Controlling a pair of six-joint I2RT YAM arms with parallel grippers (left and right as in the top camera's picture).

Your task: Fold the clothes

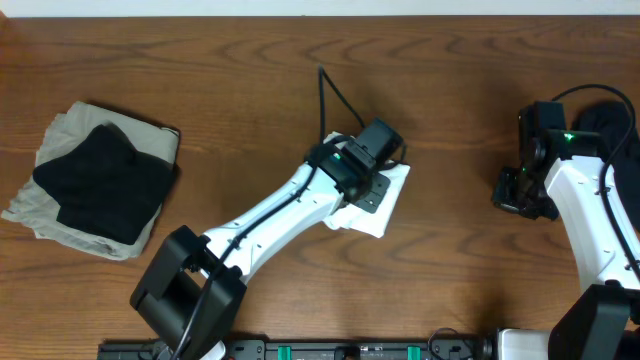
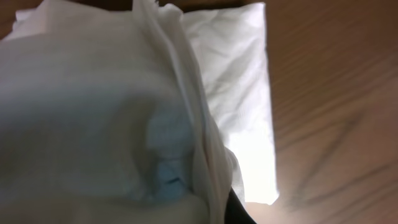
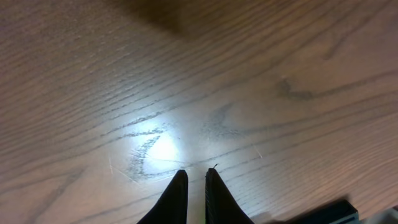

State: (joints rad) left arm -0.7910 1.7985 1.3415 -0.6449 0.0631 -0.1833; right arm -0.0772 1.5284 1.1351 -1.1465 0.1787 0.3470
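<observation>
The clothes are in two places. A white garment [image 1: 371, 222] is at the table's middle, and my left gripper [image 1: 374, 192] holds it up, shut on a bunch of its fabric. In the left wrist view the white garment [image 2: 236, 74] fills most of the frame and drapes over the fingers, so only a dark edge of one finger [image 2: 240, 210] shows. A black garment [image 1: 100, 180] rests on a beige one [image 1: 60, 135] at the far left. My right gripper [image 1: 512, 192] [image 3: 196, 176] hovers over bare wood at the right, its fingers nearly together with nothing between them.
The wooden table [image 1: 250, 70] runs across the whole view. A dark shape [image 1: 612, 120] lies behind the right arm at the far right edge. Both arm bases stand along the front edge.
</observation>
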